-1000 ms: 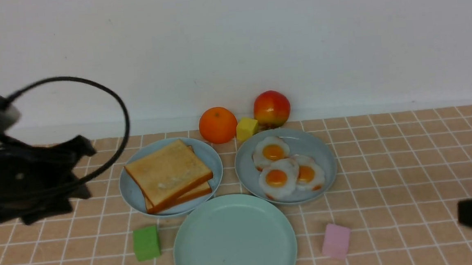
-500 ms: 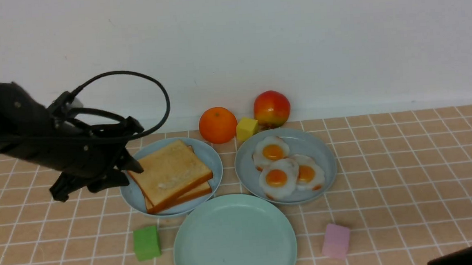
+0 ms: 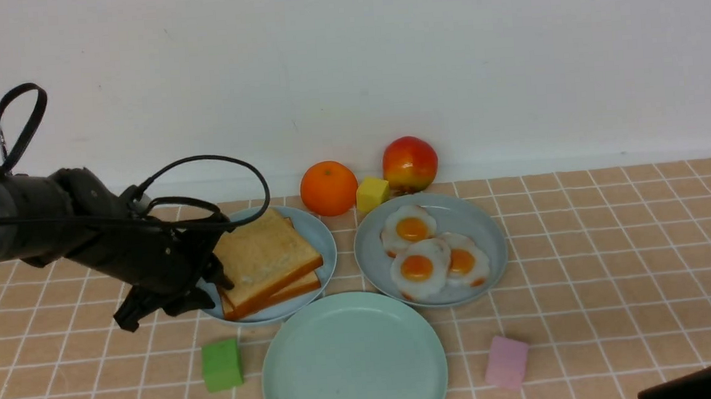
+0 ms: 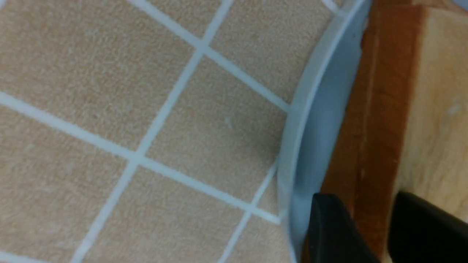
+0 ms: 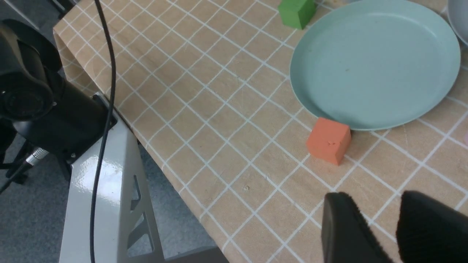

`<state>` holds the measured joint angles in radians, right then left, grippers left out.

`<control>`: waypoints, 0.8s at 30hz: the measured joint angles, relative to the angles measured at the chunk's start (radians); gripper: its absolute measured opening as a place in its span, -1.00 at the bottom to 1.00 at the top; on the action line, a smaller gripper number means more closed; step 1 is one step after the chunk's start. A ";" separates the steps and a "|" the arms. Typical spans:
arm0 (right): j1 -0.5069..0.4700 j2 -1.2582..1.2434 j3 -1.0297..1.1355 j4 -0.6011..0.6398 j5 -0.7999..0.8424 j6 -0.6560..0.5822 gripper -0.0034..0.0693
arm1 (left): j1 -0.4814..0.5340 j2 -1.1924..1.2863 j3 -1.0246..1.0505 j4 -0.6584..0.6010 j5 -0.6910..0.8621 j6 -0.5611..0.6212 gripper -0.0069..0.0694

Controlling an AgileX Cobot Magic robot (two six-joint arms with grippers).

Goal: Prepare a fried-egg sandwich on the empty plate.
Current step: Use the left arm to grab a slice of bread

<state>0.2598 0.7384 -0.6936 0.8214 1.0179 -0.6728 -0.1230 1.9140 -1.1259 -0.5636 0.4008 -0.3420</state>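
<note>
**Left pincer astride the toast's crust**

The left pincer (image 4: 365, 199) stands spread. One finger (image 4: 336, 233) is down beside the top toast slice (image 3: 266, 254), over the sky-blue plate (image 3: 328, 241). The other is over the slice's golden face, so the brown crust runs between them. I cannot tell whether they press on it. That slice lies skewed on a second toast slice (image 3: 302, 287), both on the plate left of the middle of the counter (image 3: 611, 239).

Just beside it, toward the right edge, the grey-blue plate (image 3: 495, 240) carries three overlapping fried eggs (image 3: 417, 268). The mint-green plate (image 3: 353, 360) sits well in from the near edge, close against both other plates. A green cube (image 3: 222, 364) and a pink cube (image 3: 506, 362) flank it, and an orange cube (image 5: 329, 145) sits just beside its near rim. Toward the far edge stand an orange (image 3: 328, 188), a yellow cube (image 3: 372, 193) and a red-yellow apple (image 3: 409, 163).

The right pincer (image 5: 373, 200) hangs spread and empty over the near edge toward the right, well apart from the eggs.
</note>
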 joint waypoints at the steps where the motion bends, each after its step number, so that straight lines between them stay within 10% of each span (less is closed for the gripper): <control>1: 0.000 0.000 0.000 0.001 0.000 0.001 -0.25 | 0.000 0.005 -0.002 -0.004 -0.002 0.000 -0.19; 12: 0.000 0.000 0.000 0.001 0.024 0.024 -0.25 | 0.000 0.012 -0.010 -0.008 0.013 0.038 -0.22; 24: 0.000 0.000 0.000 -0.002 0.035 0.025 -0.25 | 0.000 0.012 -0.014 -0.026 0.014 0.044 -0.85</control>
<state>0.2598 0.7384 -0.6936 0.8194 1.0528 -0.6479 -0.1230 1.9263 -1.1396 -0.5897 0.4144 -0.2976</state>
